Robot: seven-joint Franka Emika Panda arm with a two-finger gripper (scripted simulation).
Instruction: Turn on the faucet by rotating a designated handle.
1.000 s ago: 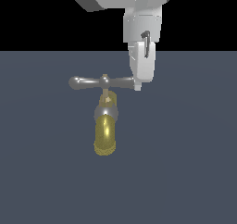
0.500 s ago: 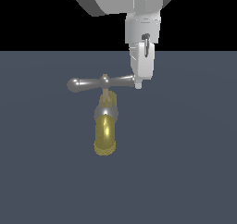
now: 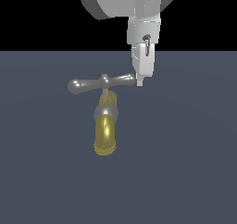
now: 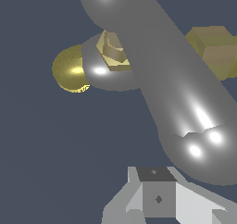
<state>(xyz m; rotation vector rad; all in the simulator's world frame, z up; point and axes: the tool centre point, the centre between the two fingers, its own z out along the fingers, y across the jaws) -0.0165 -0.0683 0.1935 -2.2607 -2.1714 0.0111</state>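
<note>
The faucet (image 3: 105, 133) stands on the dark floor, its brass-yellow spout pointing toward the exterior view's camera. Its handle (image 3: 104, 83), a shiny grey crossbar with knob ends, lies across the top. My gripper (image 3: 140, 83) hangs down from above with its tip against the knob end on the exterior view's right. The fingers look shut and hold nothing. In the wrist view the handle (image 4: 171, 79) fills most of the picture, its knob end just in front of my gripper (image 4: 157, 200). The spout (image 4: 69, 70) shows behind it.
A flat dark grey-blue floor (image 3: 185, 172) surrounds the faucet. A brass hexagonal part of the faucet (image 4: 213, 49) shows behind the handle in the wrist view. The white arm body fills the upper part of the exterior view.
The handle has turned a little: its end on the exterior view's left has swung slightly nearer the camera and its right end farther away. My gripper stays against the right end, shifted only slightly.
</note>
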